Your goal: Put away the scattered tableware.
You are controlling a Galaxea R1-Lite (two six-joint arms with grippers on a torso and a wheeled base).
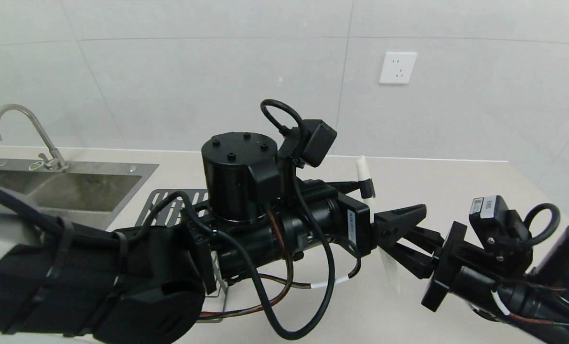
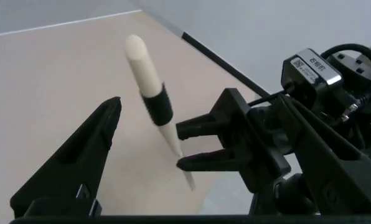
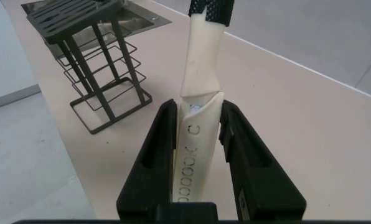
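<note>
A long white utensil with a black band (image 1: 366,184) is held tilted above the counter. Its flat white blade (image 3: 197,155) sits between the jaws of my right gripper (image 3: 198,115), which is shut on it. In the left wrist view the utensil (image 2: 149,87) rises from the right gripper (image 2: 180,147). My left gripper (image 1: 384,200) is open around the utensil's banded handle without touching it. One of the left gripper's fingers (image 2: 79,162) stands beside the handle with a gap.
A dark wire drying rack (image 3: 104,81) stands on the beige counter (image 1: 456,181), beside a steel sink (image 1: 64,188) with a curved faucet (image 1: 21,129). A wall socket (image 1: 398,68) sits on the tiled wall. The counter to the right of the rack is bare.
</note>
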